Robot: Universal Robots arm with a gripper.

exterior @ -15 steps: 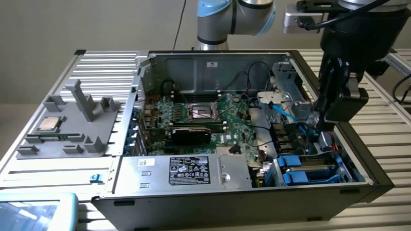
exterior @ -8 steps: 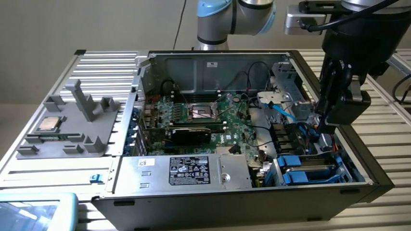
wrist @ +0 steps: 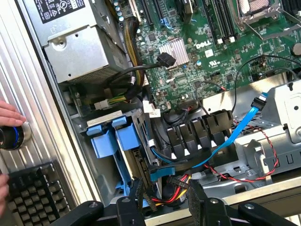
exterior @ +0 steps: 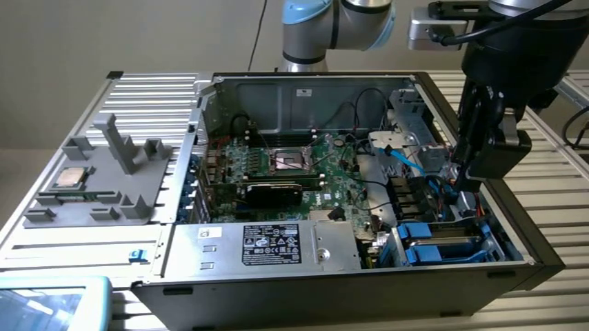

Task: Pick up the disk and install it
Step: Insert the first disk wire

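The disk [exterior: 443, 243] sits slotted in the drive bay at the near corner of the open computer case, on the exterior view's right. Its blue plastic frame [wrist: 112, 139] and a strip of silver metal show. My gripper [exterior: 467, 181] hangs over the case just behind that bay, above a bundle of cables. In the wrist view its two black fingers [wrist: 135, 194] stand apart, and my gripper [wrist: 164, 202] is open with red, yellow and black wires below the gap. It touches nothing and holds nothing.
A silver power supply with a black label [exterior: 267, 245] fills the case's near side beside the green motherboard [exterior: 304, 172]. A blue cable [wrist: 235, 136] crosses near the gripper. A grey fixture with a small silver chip [exterior: 72, 178] lies outside. A person's hand [wrist: 9, 115] rests by a keyboard [wrist: 33, 193].
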